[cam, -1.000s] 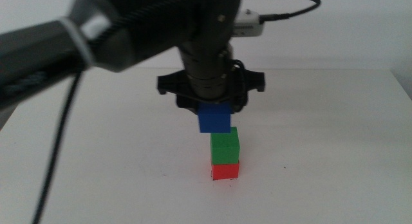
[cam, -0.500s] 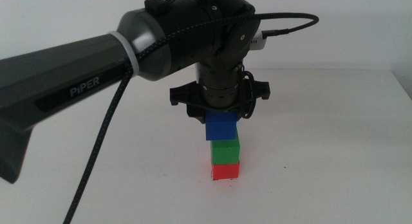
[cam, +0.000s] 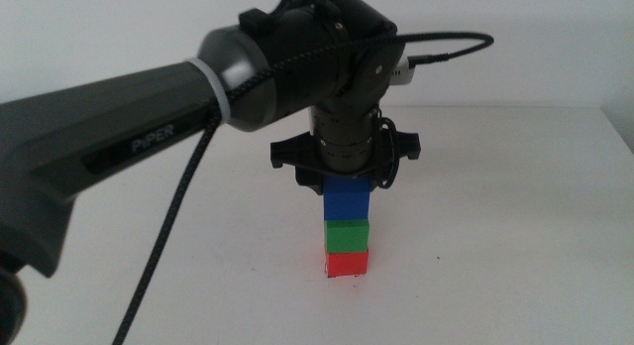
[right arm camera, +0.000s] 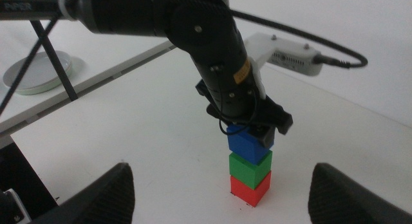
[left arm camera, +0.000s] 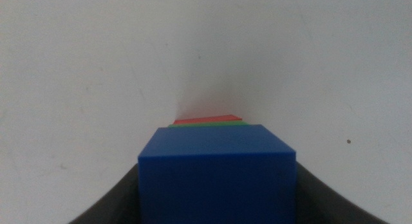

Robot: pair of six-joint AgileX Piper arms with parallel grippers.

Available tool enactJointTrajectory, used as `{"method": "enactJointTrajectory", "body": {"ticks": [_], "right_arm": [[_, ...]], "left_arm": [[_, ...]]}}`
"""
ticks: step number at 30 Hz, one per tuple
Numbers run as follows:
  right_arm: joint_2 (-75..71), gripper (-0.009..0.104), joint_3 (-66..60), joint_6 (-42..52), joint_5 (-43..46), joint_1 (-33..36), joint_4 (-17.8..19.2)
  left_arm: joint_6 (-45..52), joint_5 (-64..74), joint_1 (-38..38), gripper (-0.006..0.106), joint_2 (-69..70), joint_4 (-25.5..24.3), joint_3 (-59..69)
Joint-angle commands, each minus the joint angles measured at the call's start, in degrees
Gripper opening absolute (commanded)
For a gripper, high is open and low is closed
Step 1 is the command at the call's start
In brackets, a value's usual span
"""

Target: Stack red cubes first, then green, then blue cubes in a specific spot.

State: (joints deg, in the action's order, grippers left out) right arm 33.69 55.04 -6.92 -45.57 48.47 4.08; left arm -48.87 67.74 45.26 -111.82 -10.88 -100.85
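Note:
A red cube [cam: 347,264] sits on the white table with a green cube [cam: 347,234] stacked on it. The blue cube [cam: 347,199] is held just above the green one, squarely in line. My left gripper [cam: 347,184] comes straight down from above and is shut on the blue cube [left arm camera: 217,176]. Past that cube, the left wrist view shows only thin edges of green [left arm camera: 209,124] and red [left arm camera: 207,120]. The specific spot is hidden under the stack. My right gripper [right arm camera: 217,180] waits open, back from the stack [right arm camera: 250,165].
A small black speck [cam: 439,258] lies on the table right of the stack. The left arm's black cable [cam: 173,236] hangs down at the left. A round grey disc [right arm camera: 38,69] sits beyond the table's edge in the right wrist view.
The left gripper has carried the blue cube right and down, from just above the green cube's top to almost touching it. The red and green cubes have not moved.

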Motion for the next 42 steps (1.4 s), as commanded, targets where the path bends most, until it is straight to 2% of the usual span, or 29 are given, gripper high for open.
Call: {"method": "enactJointTrajectory", "body": {"ticks": [1,15,19,26,27,31,36,42], "right_arm": [[-0.20,0.093,-0.17,0.29,0.56,0.16,0.24],[-0.20,0.093,-0.17,0.29,0.56,0.16,0.24],[-0.20,0.093,-0.17,0.29,0.56,0.16,0.24],[-0.20,0.093,-0.17,0.29,0.56,0.16,0.24],[-0.20,0.093,-0.17,0.29,0.56,0.16,0.24],[-0.20,0.093,-0.17,0.29,0.56,0.16,0.24],[-0.20,0.093,-0.17,0.29,0.56,0.16,0.24],[-0.20,0.093,-0.17,0.29,0.56,0.16,0.24]], "left_arm": [[0.65,-1.26,0.36,-0.002,-0.37,0.34,-0.44],[0.87,-0.69,0.36,-0.002,-1.56,1.75,-0.44],[-0.63,1.09,0.36,0.004,-1.56,0.36,-0.44],[-0.63,1.12,0.36,0.020,-1.56,-0.04,-0.44],[-0.51,0.26,0.36,0.042,-1.56,-0.04,-0.44],[0.96,-1.65,0.36,0.059,-1.56,0.19,-0.44],[1.08,-1.74,0.36,0.071,-1.46,0.19,-0.44],[1.08,-1.22,0.36,0.079,-1.46,0.19,-0.44]]}}
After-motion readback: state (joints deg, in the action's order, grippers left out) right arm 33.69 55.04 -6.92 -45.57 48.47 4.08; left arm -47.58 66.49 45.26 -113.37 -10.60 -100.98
